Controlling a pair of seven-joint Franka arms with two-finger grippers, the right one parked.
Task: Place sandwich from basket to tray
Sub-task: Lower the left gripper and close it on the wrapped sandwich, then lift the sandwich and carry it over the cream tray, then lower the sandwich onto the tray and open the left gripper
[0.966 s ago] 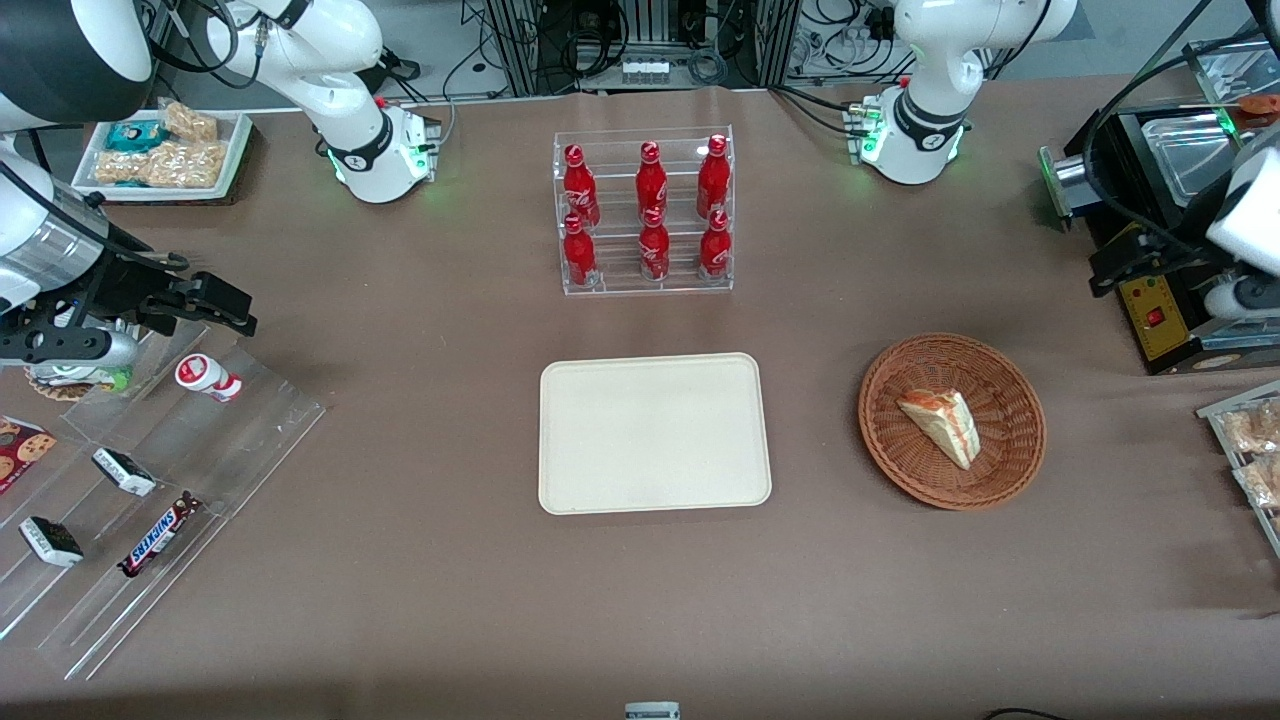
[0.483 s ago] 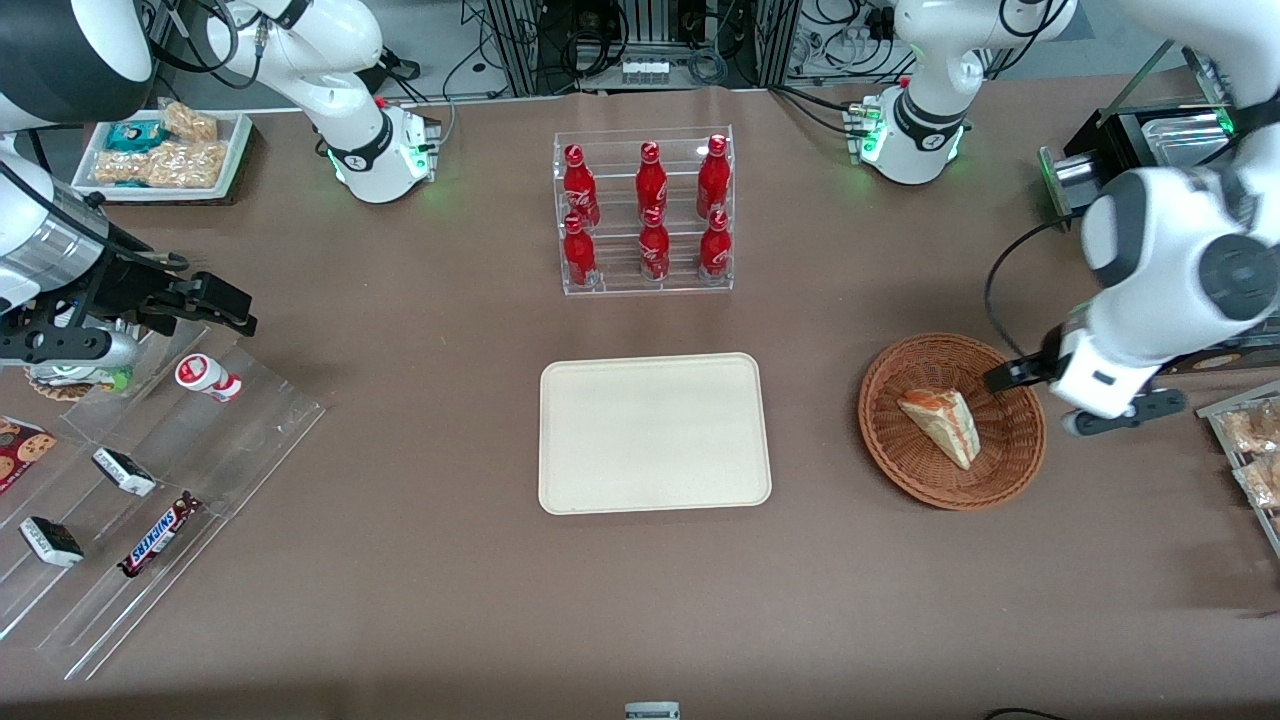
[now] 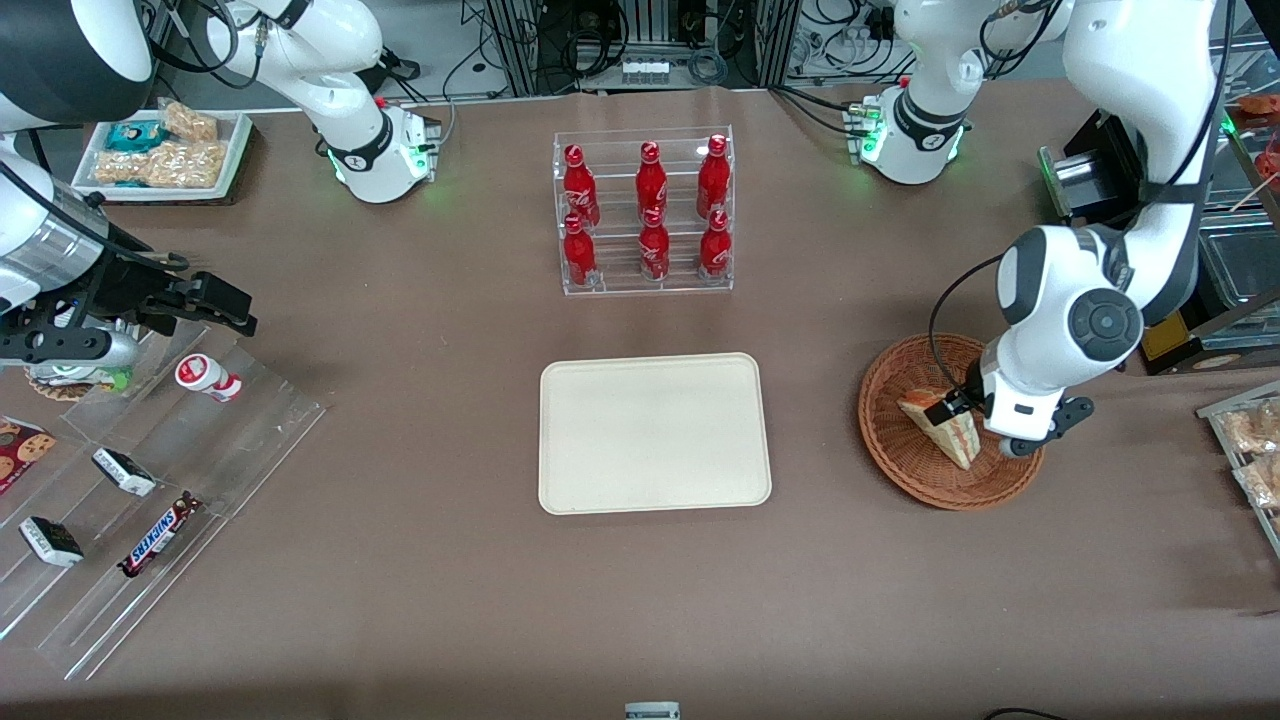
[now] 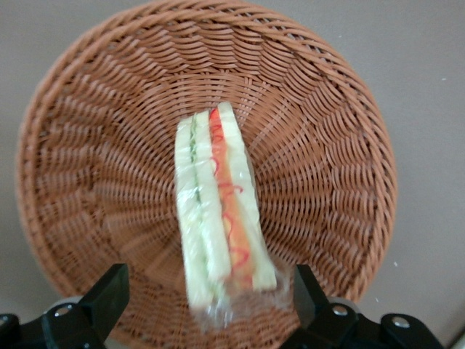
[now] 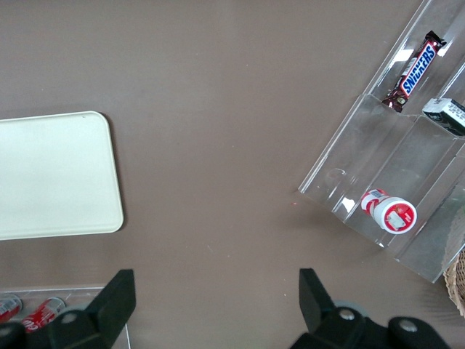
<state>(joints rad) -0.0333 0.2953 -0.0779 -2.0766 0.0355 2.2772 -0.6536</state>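
Both fingers now flanking sandwich

Left arm bent downward, gripper low, jaws spread wide apart

Basket: woven wicker, rough. Sandwich: glossy clear wrap. Tray: matt plastic. Gripper over basket: black matt fingers.
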